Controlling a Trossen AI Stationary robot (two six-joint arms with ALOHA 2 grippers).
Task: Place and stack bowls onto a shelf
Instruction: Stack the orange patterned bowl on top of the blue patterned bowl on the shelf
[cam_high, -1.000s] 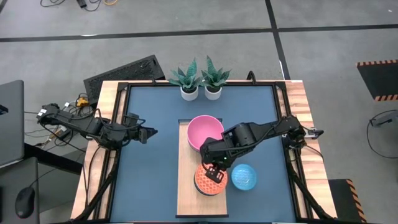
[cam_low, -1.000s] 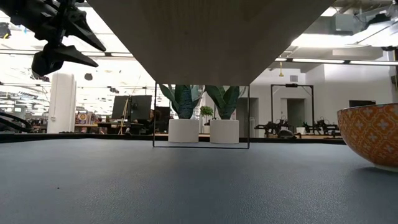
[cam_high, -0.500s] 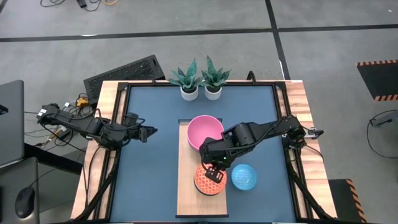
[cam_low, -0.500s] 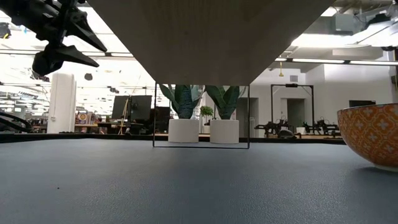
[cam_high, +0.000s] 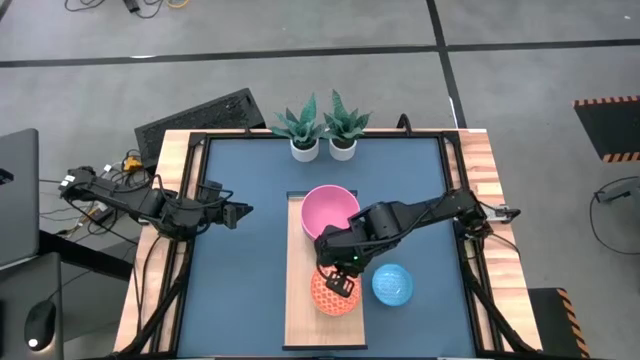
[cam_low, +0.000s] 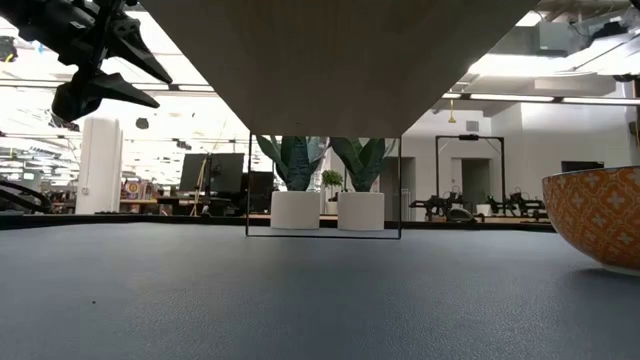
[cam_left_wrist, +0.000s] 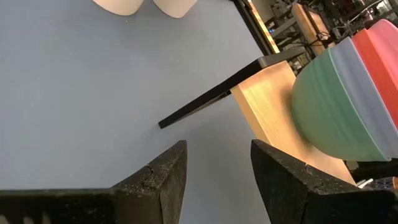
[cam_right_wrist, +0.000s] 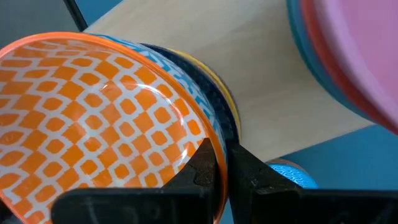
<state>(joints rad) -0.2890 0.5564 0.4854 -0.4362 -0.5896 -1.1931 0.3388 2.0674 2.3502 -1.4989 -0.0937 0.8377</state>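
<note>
item 1, long flat shelf of light wood: we find it lying lengthwise at the middle of the dark blue tabletop, raised on thin dark legs; the low view looks beneath it.

item 2, stack of large plain plastic bowls: it sits on the far part of the shelf. we see a pink bowl on top from above; the left wrist view shows a teal bowl at the bottom with a blue one between.

item 3, small orange-red patterned plastic bowl: it sits on the near part of the shelf. the right wrist view shows it nested on top of a blue patterned bowl, with a yellow edge beneath that.

item 4, small blue patterned plastic bowl: it stands on the tabletop, just beside the shelf's right edge.

item 5, right gripper: it is over the orange-red bowl, fingers pinched narrowly on that bowl's rim, one inside and one outside.

item 6, left gripper: it hangs above the left part of the tabletop, well apart from the shelf, fingers partly open and holding nothing.

item 7, two small white plant pots with green leaves: they stand side by side at the far edge of the tabletop.
</note>
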